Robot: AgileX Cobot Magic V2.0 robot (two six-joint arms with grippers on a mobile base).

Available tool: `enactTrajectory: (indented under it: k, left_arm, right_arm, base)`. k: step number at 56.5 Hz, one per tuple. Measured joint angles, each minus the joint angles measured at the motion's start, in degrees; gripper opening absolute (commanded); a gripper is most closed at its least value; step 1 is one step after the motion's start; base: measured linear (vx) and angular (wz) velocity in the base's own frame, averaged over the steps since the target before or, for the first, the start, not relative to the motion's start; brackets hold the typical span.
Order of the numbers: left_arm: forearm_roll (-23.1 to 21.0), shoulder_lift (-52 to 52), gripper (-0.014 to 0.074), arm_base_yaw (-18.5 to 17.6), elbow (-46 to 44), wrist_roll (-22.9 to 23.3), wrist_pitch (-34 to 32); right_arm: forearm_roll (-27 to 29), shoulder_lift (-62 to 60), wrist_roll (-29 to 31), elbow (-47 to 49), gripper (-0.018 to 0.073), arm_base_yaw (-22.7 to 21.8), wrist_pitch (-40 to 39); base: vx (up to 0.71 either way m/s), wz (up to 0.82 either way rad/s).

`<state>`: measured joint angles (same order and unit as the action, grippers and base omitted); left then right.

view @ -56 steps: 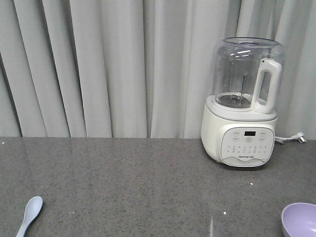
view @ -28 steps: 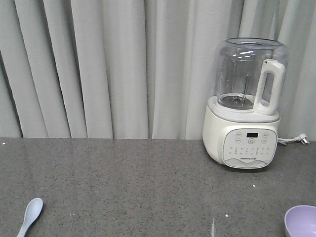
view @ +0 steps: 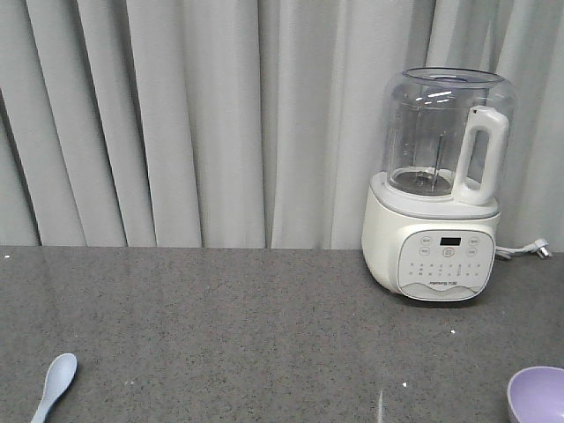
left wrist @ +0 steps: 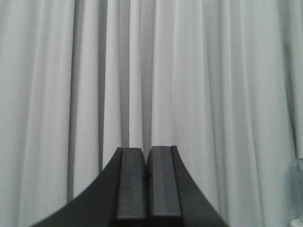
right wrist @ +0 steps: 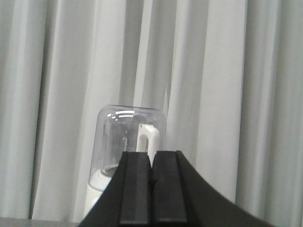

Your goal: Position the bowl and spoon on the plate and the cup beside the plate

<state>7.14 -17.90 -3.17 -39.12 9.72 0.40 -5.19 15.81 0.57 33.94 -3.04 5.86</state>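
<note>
Well behind spoon [view: 55,383] and bowl [view: 538,397], blender [view: 436,189].

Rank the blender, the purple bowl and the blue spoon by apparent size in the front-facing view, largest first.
1. blender, clearly largest.
2. purple bowl.
3. blue spoon.
The order of the last two is unsure: the frame edge cuts off both.
</note>
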Motion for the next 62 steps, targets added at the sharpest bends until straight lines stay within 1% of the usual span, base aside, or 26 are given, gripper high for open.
enactTrajectory:
  k: [5, 7, 14, 17, 20, 23, 27, 33, 35, 39, 43, 49, 52, 56, 62]
  left_arm:
    - [1.9, -11.0, 0.0, 0.0, -8.0, -0.7, 4.5]
    - [2.1, -14.7, 0.0, 0.0, -9.2, -0.8, 5.8]
    - [2.3, -23.4, 0.0011, -0.2, -9.7, -0.8, 7.8]
    - [2.3, -25.3, 0.0036, -0.2, -9.7, -0.8, 8.1]
    - [2.3, -26.7, 0.008, -0.2, -9.7, -0.8, 8.1]
    - [2.3, -27.4, 0.0134, -0.2, -9.7, -0.7, 8.1]
    - [2.3, -27.9, 0.0239, -0.2, -9.7, -0.7, 8.1]
    - [2.3, -28.0, 0.04, -0.2, -9.7, -0.7, 8.1]
    - [2.3, -28.0, 0.0444, -0.2, -9.7, -0.6, 8.1]
    - [1.9, -28.1, 0.0499, -0.2, -9.7, 0.0, 7.5]
    - [0.4, -28.1, 0.0516, -0.2, -9.7, 1.4, 7.4]
    - [-1.4, -28.6, 0.0512, -0.2, -9.8, 2.1, 8.2]
    - [-1.6, -29.4, 0.0512, -0.2, -10.7, 1.8, 10.4]
    - [-1.6, -31.7, 0.0512, -0.2, -13.9, 0.1, 15.8]
    - [-1.7, -37.4, 0.0512, -0.2, -21.5, -2.8, 26.1]
  right_arm:
    - [-0.1, 9.4, 0.4, 7.3, -0.0008, 0.0, 0.3]
    - [0.0, 12.9, 0.4, 9.0, -0.0008, 0.0, 0.4]
    - [1.7, 19.7, 0.1, 10.0, 0.0, 0.0, 1.5]
    - [2.2, 21.5, -0.1, 10.0, 0.0017, 0.0, 2.3]
    - [2.4, 22.4, -0.1, 10.0, 0.0055, 0.0, 3.0]
    - [2.6, 22.8, -0.1, 10.0, 0.0114, 0.0, 3.8]
    - [2.7, 22.9, -0.1, 10.0, 0.022, 0.0, 4.4]
    - [2.7, 22.8, -0.1, 10.1, 0.0426, 0.0, 4.6]
    - [2.7, 22.8, -0.1, 10.1, 0.0475, 0.0, 4.7]
    - [2.7, 22.8, -0.1, 10.1, 0.0567, 0.0, 4.8]
    - [2.7, 22.8, -0.1, 10.1, 0.0615, 0.0, 4.8]
    - [2.7, 22.8, -0.1, 10.1, 0.0622, 0.0, 4.6]
    - [2.7, 22.8, -0.1, 10.1, 0.0613, 0.0, 4.6]
    - [2.7, 22.8, -0.1, 10.1, 0.0593, 0.0, 4.6]
    - [3.4, 22.8, -0.2, 10.1, 0.0573, 0.0, 4.6]
  base:
    - [0.0, 0.0]
    - [0.0, 0.0]
    - [0.0, 0.0]
    - [0.0, 0.0]
    - [0.0, 0.0]
    - [0.0, 0.0]
    - [0.0, 0.0]
    - [0.0, 0.0]
    - [0.0, 0.0]
    - [0.0, 0.0]
    - [0.0, 0.0]
    - [0.0, 0.0]
    - [0.0, 0.0]
    - [0.0, 0.0]
    - [0.0, 0.0]
